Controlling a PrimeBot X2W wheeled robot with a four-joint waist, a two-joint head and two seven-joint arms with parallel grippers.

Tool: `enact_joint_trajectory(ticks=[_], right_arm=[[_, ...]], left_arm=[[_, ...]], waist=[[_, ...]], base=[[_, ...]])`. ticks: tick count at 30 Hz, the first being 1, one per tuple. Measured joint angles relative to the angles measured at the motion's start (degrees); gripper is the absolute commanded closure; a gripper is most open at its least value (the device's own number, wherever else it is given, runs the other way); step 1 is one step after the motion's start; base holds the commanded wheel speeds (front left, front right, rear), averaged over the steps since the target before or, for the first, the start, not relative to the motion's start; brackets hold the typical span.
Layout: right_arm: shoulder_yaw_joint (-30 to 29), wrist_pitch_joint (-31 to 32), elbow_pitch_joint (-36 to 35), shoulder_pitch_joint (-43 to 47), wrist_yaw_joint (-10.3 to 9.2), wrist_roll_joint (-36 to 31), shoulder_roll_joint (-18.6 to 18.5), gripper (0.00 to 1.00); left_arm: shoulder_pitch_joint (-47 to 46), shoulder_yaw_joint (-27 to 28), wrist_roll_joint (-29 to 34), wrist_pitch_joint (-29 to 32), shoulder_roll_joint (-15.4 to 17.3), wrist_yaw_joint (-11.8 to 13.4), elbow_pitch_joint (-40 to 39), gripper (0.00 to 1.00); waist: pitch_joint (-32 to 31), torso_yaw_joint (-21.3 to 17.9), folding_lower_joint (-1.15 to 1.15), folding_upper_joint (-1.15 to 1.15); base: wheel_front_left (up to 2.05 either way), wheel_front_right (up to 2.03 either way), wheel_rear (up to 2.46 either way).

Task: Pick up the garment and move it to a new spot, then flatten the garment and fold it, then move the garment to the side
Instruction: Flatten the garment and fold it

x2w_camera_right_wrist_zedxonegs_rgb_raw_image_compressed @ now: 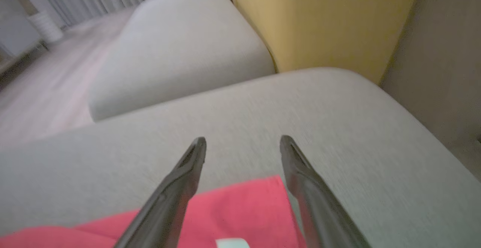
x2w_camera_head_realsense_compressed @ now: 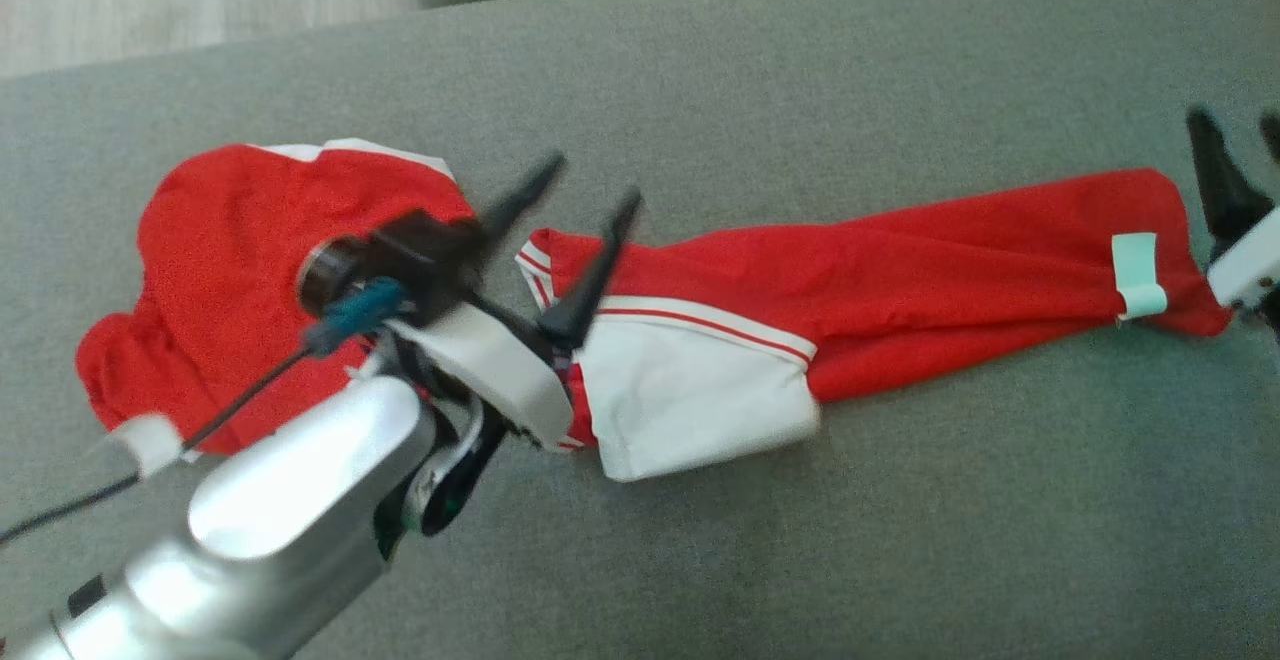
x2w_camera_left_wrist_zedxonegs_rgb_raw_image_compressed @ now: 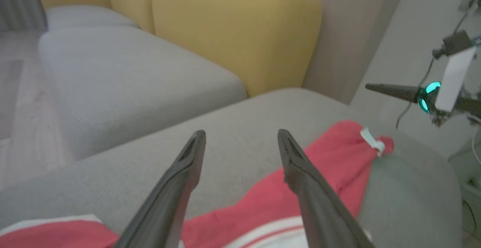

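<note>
Two red-and-white garments lie along the grey cushion (x2w_camera_head_realsense_compressed: 800, 60), with two claws over them, both spread wide and empty.
Head view: the left claw (x2w_camera_head_realsense_compressed: 593, 180) hangs over the gap between the garments, its arm hiding some cloth. The right claw (x2w_camera_head_realsense_compressed: 1235, 130), cut off at the frame edge, sits just beside the long garment's right end, near one pale tag (x2w_camera_head_realsense_compressed: 1138, 275). A pale patch (x2w_camera_head_realsense_compressed: 150, 440) at the left end may be a second tag. Left wrist view: two fingers (x2w_camera_left_wrist_zedxonegs_rgb_raw_image_compressed: 180, 188) stand apart above the garments, nothing between them. Right wrist view: blurred, the fingers stand apart likewise over the long garment's end.
</note>
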Motion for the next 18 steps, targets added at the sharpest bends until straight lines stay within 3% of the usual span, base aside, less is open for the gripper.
enact_joint_trajectory(ticks=[5,9,13,18], right_arm=[[-2.7,-14.3,-8.3,2.7,0.00,-5.1,3.3,0.00],[-6.0,-20.7,-12.5,8.0,0.00,-9.7,8.5,0.00],[-8.0,-21.9,-16.1,14.5,0.00,-14.9,14.9,0.00],[-8.8,-22.5,-17.9,21.2,0.00,-20.2,19.4,0.00]], left_arm=[[4.3,6.7,-1.3,-11.2,-1.6,4.7,2.3,0.00],[10.5,10.8,-1.3,-14.2,-3.3,6.5,4.1,0.00],[17.4,18.2,0.8,-14.4,-7.3,6.7,4.3,0.00],[25.5,25.5,9.7,-14.6,-11.6,4.3,5.3,0.00]], waist=[[-2.1,0.8,0.00,0.00],[-3.5,1.9,0.00,0.00],[-4.4,3.3,-0.01,0.00],[-4.9,4.8,-0.01,0.00]], base=[[0.00,0.00,0.00],[0.00,0.00,0.00],[0.00,0.00,0.00],[0.00,0.00,0.00]])
